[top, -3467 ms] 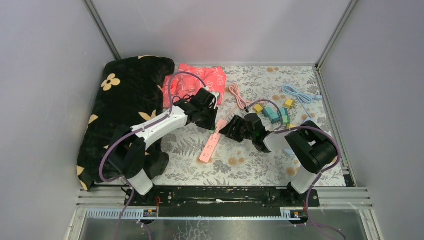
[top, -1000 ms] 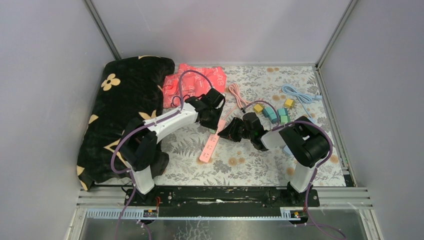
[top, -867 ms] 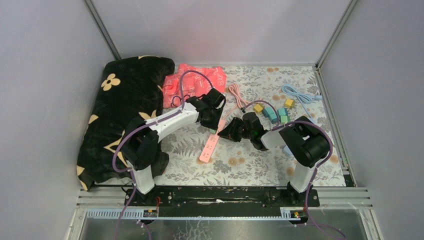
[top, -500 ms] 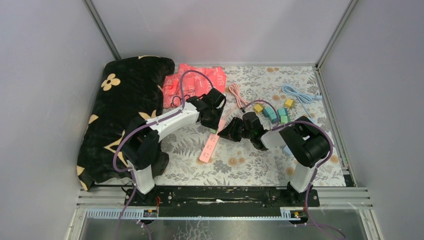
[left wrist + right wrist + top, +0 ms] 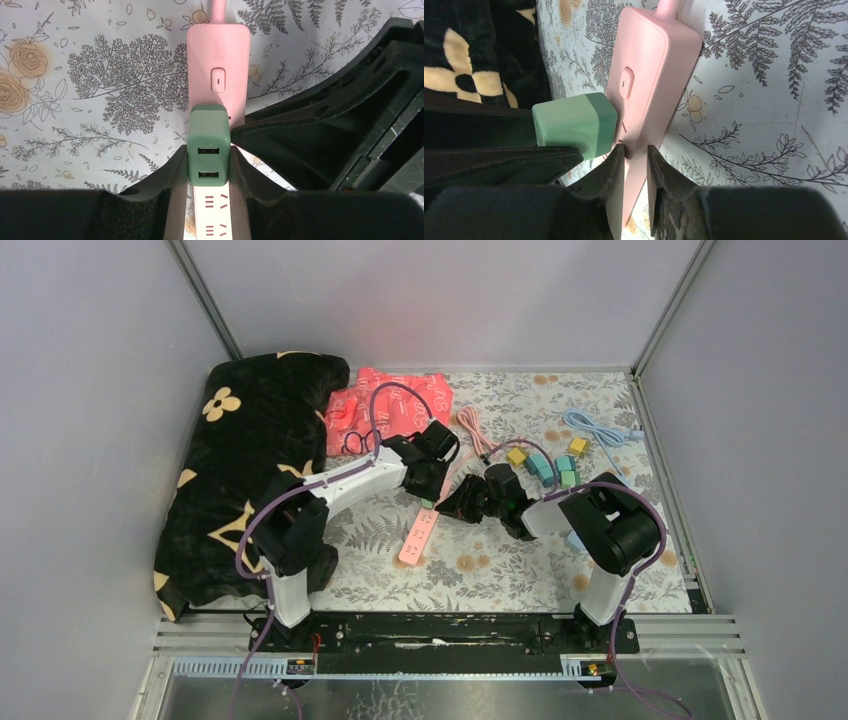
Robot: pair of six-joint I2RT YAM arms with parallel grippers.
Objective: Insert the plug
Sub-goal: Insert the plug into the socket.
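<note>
The left arm reaches forward and to the right across the floral-patterned desk (image 5: pixel 500 575), its left hand (image 5: pixel 428 472) pointed down over the far end of the long pink plastic power strip (image 5: pixel 419 530). The right arm bends in from the right, and its right hand (image 5: pixel 462 502) meets the same strip from the other side, so the two hands stand just beside each other.

In the left wrist view, the left hand (image 5: pixel 209 162) is clamped on the green cube-shaped USB charger plug (image 5: pixel 209 135), one finger on each side. The plug sits against the strip's face just below the oval switch button (image 5: pixel 219 79), its two USB ports facing the camera; the prongs are hidden, so how deep they sit cannot be told.

In the right wrist view, the right hand (image 5: pixel 635 152) is closed, pinching the strip's long edge close to the plug (image 5: pixel 574 125).

No brand is legible on the plug or strip. The red packet (image 5: pixel 400 395) near the black fleece blanket (image 5: pixel 250 440) carries white print too small to read.
</note>
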